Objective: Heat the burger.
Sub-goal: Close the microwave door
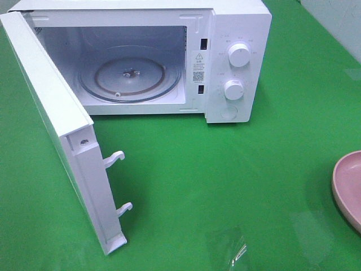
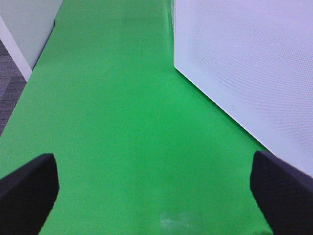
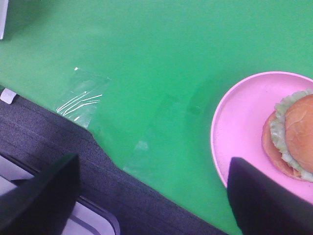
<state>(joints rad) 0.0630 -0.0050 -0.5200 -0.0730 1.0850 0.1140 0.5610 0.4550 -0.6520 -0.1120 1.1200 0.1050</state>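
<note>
The burger (image 3: 293, 137) lies tilted on a pink plate (image 3: 239, 112), with its golden bun and green lettuce showing in the right wrist view. My right gripper (image 3: 154, 166) hovers open beside the plate, with green cloth and the table's front edge between its black fingers. In the high view only the plate's rim (image 1: 350, 180) shows at the right edge; the burger and both arms are out of sight there. The white microwave (image 1: 237, 56) stands at the back with its door (image 1: 56, 113) swung wide open and its glass turntable (image 1: 130, 76) bare. My left gripper (image 2: 152, 166) is open over the green cloth.
A white dotted panel of the microwave (image 2: 244, 63) stands close beside my left gripper. A patch of clear tape (image 1: 234, 248) lies on the cloth near the front edge. The table's front edge and grey floor (image 3: 127, 196) lie just under my right gripper.
</note>
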